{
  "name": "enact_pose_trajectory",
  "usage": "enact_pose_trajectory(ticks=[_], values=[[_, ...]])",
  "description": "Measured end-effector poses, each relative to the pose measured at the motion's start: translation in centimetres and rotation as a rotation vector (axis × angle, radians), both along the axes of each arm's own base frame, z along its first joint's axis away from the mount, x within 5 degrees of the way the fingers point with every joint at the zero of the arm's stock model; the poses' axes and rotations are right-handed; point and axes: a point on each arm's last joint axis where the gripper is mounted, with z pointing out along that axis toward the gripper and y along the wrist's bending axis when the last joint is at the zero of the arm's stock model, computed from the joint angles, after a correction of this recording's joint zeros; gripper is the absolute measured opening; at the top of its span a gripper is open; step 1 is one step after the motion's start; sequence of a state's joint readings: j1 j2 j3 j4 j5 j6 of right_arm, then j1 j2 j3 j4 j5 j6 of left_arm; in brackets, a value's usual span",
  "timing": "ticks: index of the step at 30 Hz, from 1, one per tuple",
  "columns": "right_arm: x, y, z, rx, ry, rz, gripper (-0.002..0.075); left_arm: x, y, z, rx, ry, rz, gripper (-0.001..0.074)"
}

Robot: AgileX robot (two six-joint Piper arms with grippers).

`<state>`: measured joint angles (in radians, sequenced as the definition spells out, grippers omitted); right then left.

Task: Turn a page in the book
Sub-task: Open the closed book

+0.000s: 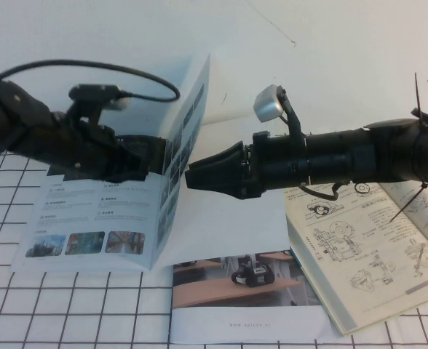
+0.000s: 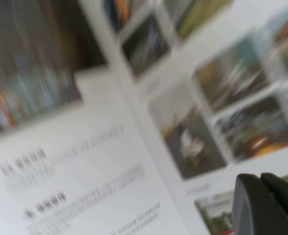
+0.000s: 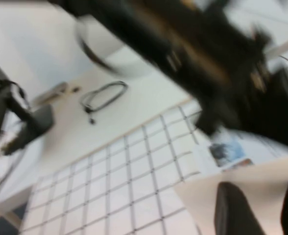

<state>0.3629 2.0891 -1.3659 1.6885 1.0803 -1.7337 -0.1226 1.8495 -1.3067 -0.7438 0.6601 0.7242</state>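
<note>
The book lies open at the left of the table, with text and small photos on its flat left leaf. The page stands nearly upright from the spine, its photo-grid face toward the left arm. My left gripper is short of that photo face at mid height, fingers together. In the left wrist view the photo grid fills the right part of the picture behind the gripper. My right gripper is at the page's plain face, directly opposite. In the right wrist view its open fingers frame the plain face.
A thick yellowish manual with line drawings lies open under the right arm. A booklet showing a black robot on wood lies at the front centre. A black-lined grid mat covers the near table. A loose cable lies beyond it.
</note>
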Motion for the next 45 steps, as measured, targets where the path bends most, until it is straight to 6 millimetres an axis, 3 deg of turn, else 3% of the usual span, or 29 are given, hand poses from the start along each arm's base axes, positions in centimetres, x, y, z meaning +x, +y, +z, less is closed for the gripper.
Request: enact_pose_trajectory(ticks=[8,14,22,28,35,39,45], values=[[-0.6,3.3,-1.3,-0.161,-0.103,-0.087,0.0225,-1.4,2.1,10.2,-0.039,-0.233,0.02,-0.0003],[-3.0,7.0,-1.9,-0.236,-0.198,-0.048,0.0225,-3.8,2.0,13.6,-0.064,-0.29,-0.004,-0.0003],[-5.4,10.4,-3.4,-0.299,-0.239,-0.008,0.0225,-5.4,0.1,16.1,-0.306,-0.304,-0.078,-0.0003],[-5.2,10.6,-4.9,-0.322,-0.186,-0.017,0.0225,-5.6,-2.6,14.8,-0.157,-0.329,-0.205,-0.0003],[-5.1,10.7,-4.8,-0.315,-0.17,-0.028,0.0225,-2.3,-6.2,7.6,0.028,-0.242,-0.285,-0.0003],[-5.1,10.7,-5.4,-0.325,-0.15,-0.028,0.0224,-0.9,-6.0,4.3,0.141,-0.167,-0.245,-0.0003],[-5.3,10.9,-6.0,-0.327,-0.13,-0.011,0.0223,-0.3,-4.5,3.5,0.236,-0.098,-0.086,-0.0003]])
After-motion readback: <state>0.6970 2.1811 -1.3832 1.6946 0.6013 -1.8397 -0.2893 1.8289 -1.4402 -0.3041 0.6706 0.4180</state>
